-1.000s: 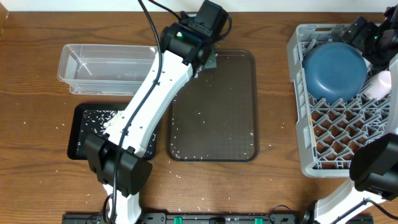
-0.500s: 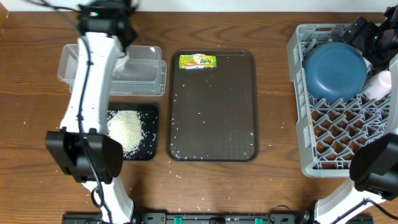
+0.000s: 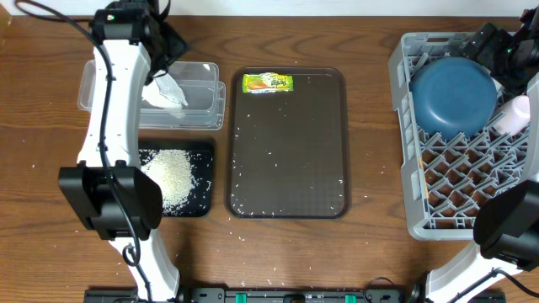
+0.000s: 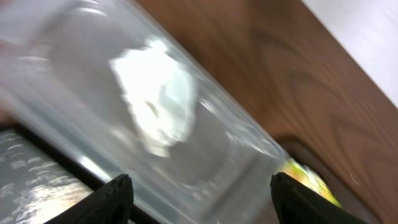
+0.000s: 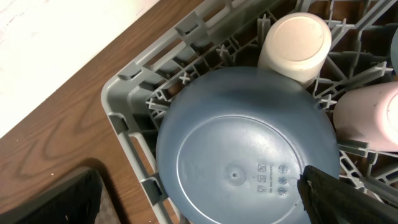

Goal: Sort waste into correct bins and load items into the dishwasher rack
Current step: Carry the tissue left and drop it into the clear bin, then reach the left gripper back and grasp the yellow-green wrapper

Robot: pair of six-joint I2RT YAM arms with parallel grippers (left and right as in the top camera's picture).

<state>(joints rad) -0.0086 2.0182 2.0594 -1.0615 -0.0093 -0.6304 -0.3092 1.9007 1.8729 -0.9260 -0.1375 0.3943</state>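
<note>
My left gripper [image 3: 164, 52] hovers open over the clear tub [image 3: 109, 84], its fingertips [image 4: 115, 198] wide apart with nothing between them. A crumpled white tissue [image 4: 155, 93] lies in that tub [image 4: 236, 143], seen from overhead too as a white tissue [image 3: 164, 93]. White rice [image 3: 173, 175] is heaped in the black tray [image 3: 202, 153]. The yellow-green wrapper [image 3: 268, 82] lies on the brown tray [image 3: 290, 168]. My right gripper [image 5: 193, 199] is open above the grey rack [image 3: 406, 126], over the upturned dark-blue bowl [image 5: 249, 155], beside a white cup [image 5: 295, 40] and pink cup [image 5: 370, 118].
Stray rice grains dot the brown tray and the wooden table [image 3: 370, 168] around both trays. The black tray sits right in front of the clear tub, and the brown tray lies between these bins and the rack.
My left arm swung from the brown tray's far-left corner to over the clear tub, opened its jaws and let the tissue drop in. The wrapper became visible. The right arm stayed still.
</note>
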